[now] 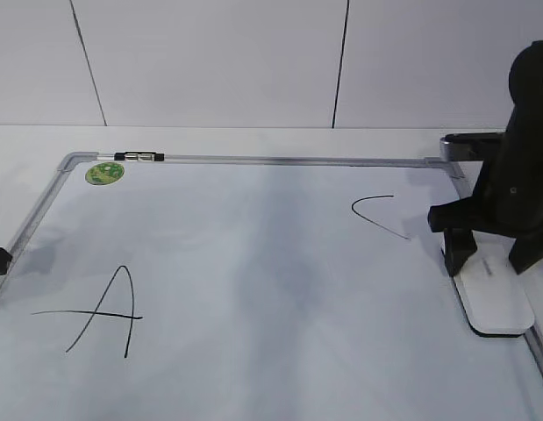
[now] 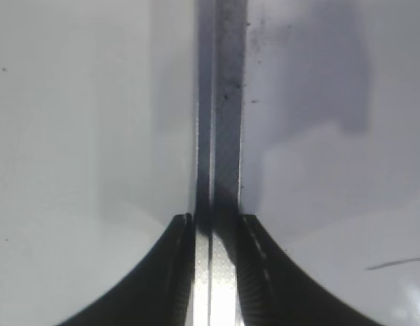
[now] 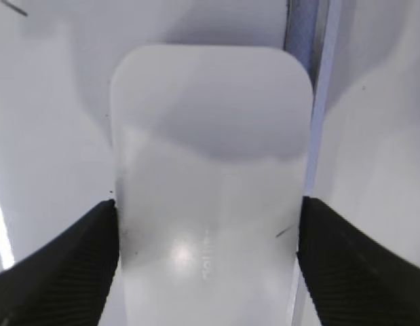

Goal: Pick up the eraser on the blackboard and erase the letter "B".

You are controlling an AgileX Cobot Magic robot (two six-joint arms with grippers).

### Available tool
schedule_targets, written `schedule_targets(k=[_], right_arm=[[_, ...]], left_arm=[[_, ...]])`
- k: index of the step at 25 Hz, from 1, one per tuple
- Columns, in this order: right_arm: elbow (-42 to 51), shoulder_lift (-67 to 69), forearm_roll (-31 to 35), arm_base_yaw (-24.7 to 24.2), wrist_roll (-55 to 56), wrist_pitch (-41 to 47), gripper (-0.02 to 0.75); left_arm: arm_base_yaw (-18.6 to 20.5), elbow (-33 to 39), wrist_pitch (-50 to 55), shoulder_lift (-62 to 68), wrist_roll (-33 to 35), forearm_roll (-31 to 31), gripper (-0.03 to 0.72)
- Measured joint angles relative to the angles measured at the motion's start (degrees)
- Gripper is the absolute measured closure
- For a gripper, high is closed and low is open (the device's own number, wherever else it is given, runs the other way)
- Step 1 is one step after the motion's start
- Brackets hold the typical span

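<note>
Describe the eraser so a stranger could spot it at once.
Find the blackboard, a big white board with a grey frame, and follow its right edge. The eraser lies there between the right pincer's fingers: the only flat white rounded block; everything else nearby is pen strokes.

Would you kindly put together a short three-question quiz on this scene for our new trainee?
1. True or false: a letter "B" is visible on the blackboard.
2. Which written letter lies nearest the eraser?
3. Fill in: the fingers of the right gripper sit either side of the ____.
Key: 1 false; 2 the C; 3 eraser.
</note>
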Motion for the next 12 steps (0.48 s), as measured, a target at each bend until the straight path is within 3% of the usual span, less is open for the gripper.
schedule_targets(k=[7, 12], right_arm=[[-2.95, -5.32, -1.53, 0.00, 0.09, 0.22, 0.162], [-3.79, -8.32, -1.70, 0.00, -0.40, 0.12, 0.168]], left_arm=[[0.00, -1.37, 5.25, -0.46, 0.00, 1.01, 0.316], [0.00, -5.35, 9.37, -3.64, 0.00, 2.10, 0.242]])
